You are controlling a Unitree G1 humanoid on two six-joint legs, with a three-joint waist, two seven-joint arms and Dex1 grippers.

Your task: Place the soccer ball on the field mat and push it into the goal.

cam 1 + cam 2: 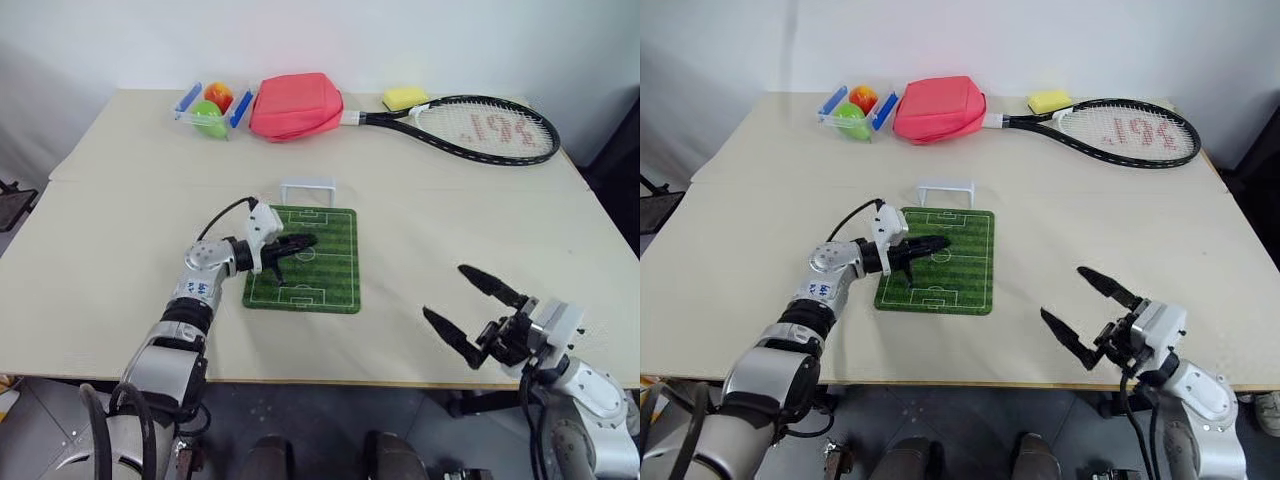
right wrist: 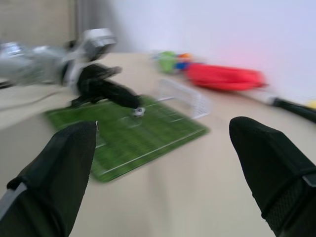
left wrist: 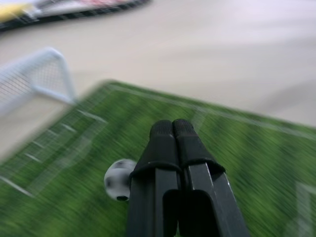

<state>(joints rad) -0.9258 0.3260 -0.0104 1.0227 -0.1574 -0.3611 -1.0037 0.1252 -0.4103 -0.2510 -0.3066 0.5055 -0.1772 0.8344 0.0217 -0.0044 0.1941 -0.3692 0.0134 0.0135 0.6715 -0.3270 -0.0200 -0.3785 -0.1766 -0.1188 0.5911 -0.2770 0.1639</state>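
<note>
- The soccer ball already lies on the field mat, near the centre circle, so I judge the placing done and the push to be the step in hand.
- The left gripper reaches level over the mat, its two black fingers pressed together and holding nothing; in the left wrist view the ball sits just beside the fingers, close enough that I cannot tell whether they touch.
- The goal stands upright at the mat's 12 o'clock edge, its mouth facing the pitch, apart from the ball.
- The right gripper hangs wide open and empty at about 4 o'clock of the mat, well apart from it.
- Next move, as I judge it: sweep the closed fingers against the ball's near side and drive it toward 12 o'clock, straight between the posts. A glancing touch would likely send so small a ball off the mat's edge.
</note>
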